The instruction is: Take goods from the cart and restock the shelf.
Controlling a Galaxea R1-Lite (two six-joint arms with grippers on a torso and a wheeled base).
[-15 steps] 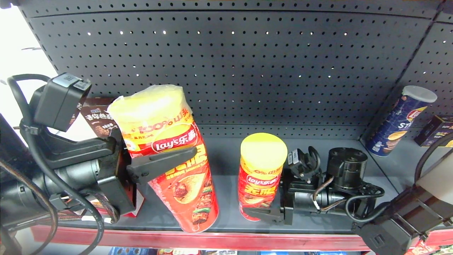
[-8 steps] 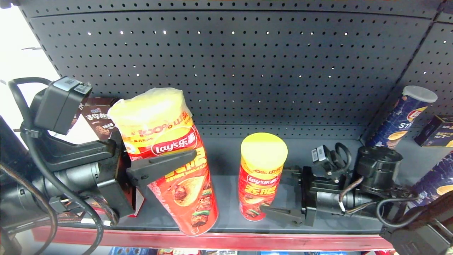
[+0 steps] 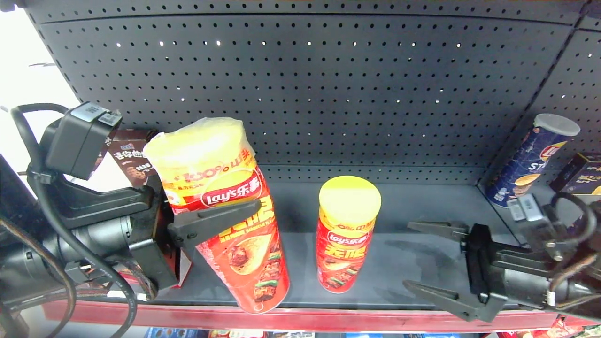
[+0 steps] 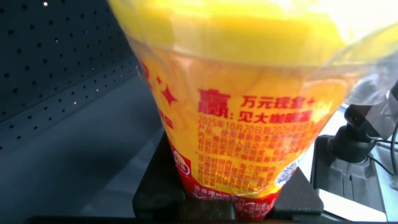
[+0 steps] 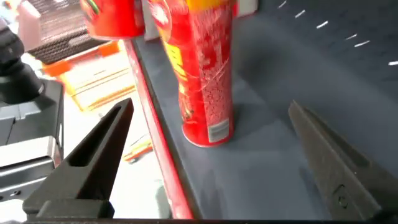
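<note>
The left hand (image 3: 235, 206) is clamped around a tall red chip can (image 3: 237, 256) at the left of the shelf (image 3: 422, 206), holding it tilted with its foot at the red front lip (image 3: 328, 320) — whether it rests on the deck I cannot tell. Clear film bunches over its yellow lid.

The right hand (image 3: 408, 255) hovers with fingers spread wide, to the right of a shorter red chip can (image 3: 347, 239) and apart from it; that can stands upright mid-shelf.

Behind the left hand sits a brown biscuit box (image 3: 131, 157). A blue chip can (image 3: 530, 159) stands in the next bay on the right.

The right wrist view shows the shorter red chip can (image 5: 208, 93) standing just inside the lip. The left wrist view shows small red print on the yellow band of the tall red chip can (image 4: 249, 124).

Both red labels carry yellow lettering — the tall one also pictures grilled skewers.
</note>
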